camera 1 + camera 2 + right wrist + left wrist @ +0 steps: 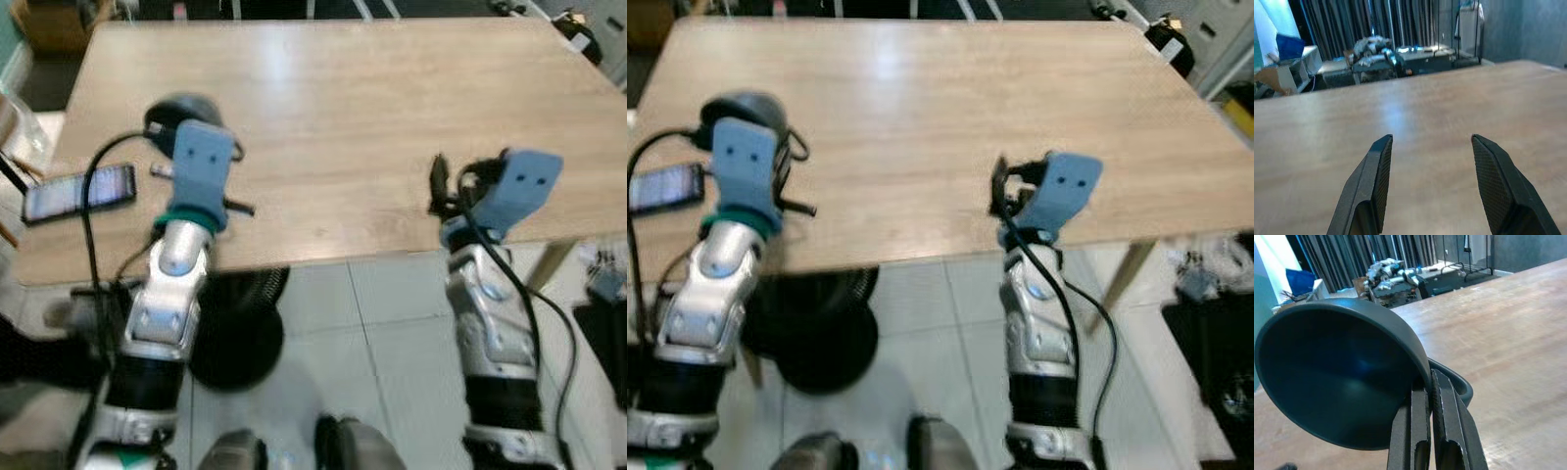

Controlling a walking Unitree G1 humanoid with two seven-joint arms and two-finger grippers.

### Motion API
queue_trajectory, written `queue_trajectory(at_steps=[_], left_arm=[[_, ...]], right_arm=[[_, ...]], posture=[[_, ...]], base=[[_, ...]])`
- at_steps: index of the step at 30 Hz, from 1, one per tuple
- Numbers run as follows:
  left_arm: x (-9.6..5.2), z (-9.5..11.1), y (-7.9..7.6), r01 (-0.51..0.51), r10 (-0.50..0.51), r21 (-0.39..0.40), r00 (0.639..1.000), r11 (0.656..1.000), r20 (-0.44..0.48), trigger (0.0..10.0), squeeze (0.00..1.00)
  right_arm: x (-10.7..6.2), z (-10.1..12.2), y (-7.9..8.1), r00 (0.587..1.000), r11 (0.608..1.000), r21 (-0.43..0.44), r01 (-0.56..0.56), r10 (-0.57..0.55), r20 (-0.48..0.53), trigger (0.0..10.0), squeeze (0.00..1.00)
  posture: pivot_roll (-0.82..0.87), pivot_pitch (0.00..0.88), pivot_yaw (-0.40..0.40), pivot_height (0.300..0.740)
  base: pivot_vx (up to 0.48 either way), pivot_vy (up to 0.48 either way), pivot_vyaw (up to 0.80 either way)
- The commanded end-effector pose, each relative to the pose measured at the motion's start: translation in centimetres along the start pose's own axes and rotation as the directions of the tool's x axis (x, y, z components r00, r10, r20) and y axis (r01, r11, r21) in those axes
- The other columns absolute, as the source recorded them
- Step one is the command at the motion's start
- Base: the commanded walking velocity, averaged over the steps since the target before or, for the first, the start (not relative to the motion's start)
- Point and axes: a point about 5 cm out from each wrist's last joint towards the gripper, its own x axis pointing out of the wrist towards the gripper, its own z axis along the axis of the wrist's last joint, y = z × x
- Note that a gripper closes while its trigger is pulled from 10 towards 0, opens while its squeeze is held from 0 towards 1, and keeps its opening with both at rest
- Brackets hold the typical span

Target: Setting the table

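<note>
Over the wooden table (372, 117), left tool (1431, 396) pinches the dark bowl's (1332, 372) rim; right tool (1430, 166) hovers spread.

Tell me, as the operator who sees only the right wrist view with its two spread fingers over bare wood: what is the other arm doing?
Observer: The left gripper is shut on the rim of a dark bowl.
Operator: Is the bowl over the table?
Observer: Yes, above the wooden table, near its left side.
Operator: Anything else there?
Observer: A phone lies at the table's left edge.
</note>
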Motion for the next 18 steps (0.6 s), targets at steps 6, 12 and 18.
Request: queue_trajectory(at_steps=[6,12,18], left_arm=[[-0.29,-0.45,-0.41,0.033,-0.033,-0.016,0.999,0.999,-0.021,10.0,0.00],[-0.24,-0.59,-0.33,0.032,-0.033,-0.020,0.999,0.999,-0.037,10.0,0.00],[-0.08,-0.96,0.14,0.054,-0.054,0.000,0.996,0.999,-0.071,10.0,0.00]], right_arm=[[-0.34,-0.62,-0.19,1.000,1.000,0.001,0.006,-0.006,-0.024,10.0,0.00],[-0.27,-0.66,0.05,1.000,1.000,0.001,-0.005,0.005,-0.025,10.0,0.00],[-0.27,-0.73,0.13,0.999,1.000,-0.005,-0.014,0.013,-0.029,10.0,0.00]], posture=[[0.04,0.043,0.007,0.740],[0.05,0.038,0.003,0.740],[0.05,0.035,0.001,0.740]], base=[[0.000,0.000,0.00],[0.000,0.000,0.00],[0.000,0.000,0.00]])
